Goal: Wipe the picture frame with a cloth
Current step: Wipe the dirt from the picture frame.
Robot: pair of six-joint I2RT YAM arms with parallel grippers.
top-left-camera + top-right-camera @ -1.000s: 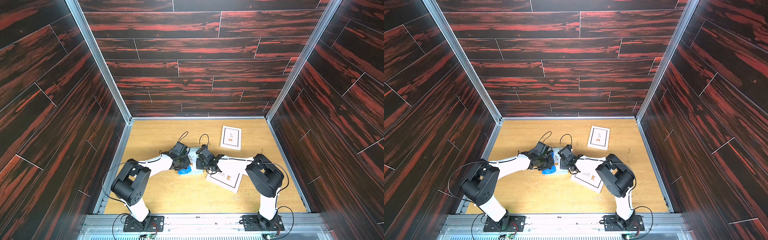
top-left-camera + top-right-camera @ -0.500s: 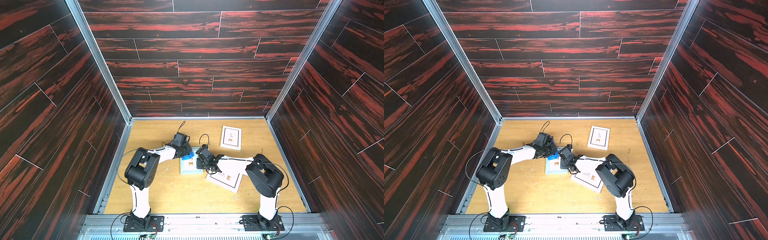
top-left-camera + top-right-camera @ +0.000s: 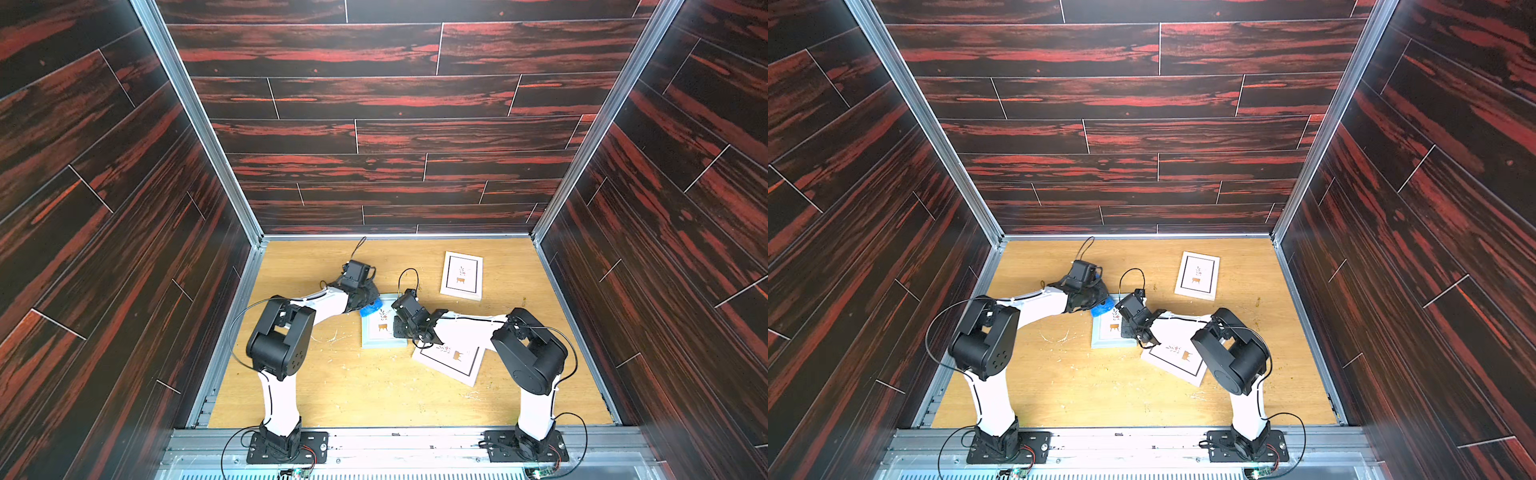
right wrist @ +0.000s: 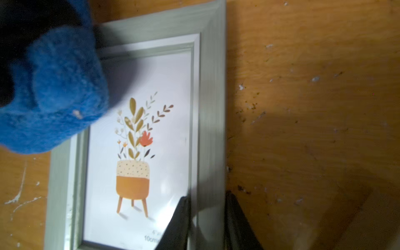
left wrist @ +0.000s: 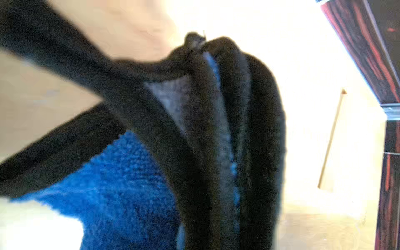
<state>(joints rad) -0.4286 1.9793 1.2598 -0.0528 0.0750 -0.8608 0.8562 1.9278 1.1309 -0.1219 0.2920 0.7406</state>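
1. Blue fluffy cloth (image 3: 371, 309) now sits bunched on the far left corner of the pale green picture frame (image 3: 382, 329), which lies flat near the middle of the bench (image 3: 340, 386). A second ago the wad was at the frame's near left part, so it has swept along that side, away from the robot.
2. Seen from the right wrist, the cloth covers that corner of the rail and a little of the glass. The flower-pot print and the rest of the glass lie bare.
3. Gripping the cloth is the left claw (image 3: 367, 301), closed tight on the wad. Folds of the black edge trim hang right in front of its wrist camera. Its arm has stretched farther out with the stroke.
4. On the other side, the right claw (image 4: 206, 195) is clamped on the frame's right rail near the near corner, with one finger on the glass side and one outside the rail. It has kept that hold through the last second, and the frame has not shifted on the bench.
5. My reading is that one pass up the left side is just finishing, so wiping is under way. The middle and right of the glass may need further passes, though the pictures cannot show whether they are already clean.
6. Farther out, a white frame (image 3: 462, 275) lies well apart toward the far right. A third frame (image 3: 451, 362) lies partly under the right arm, just beside the green one's near right corner.
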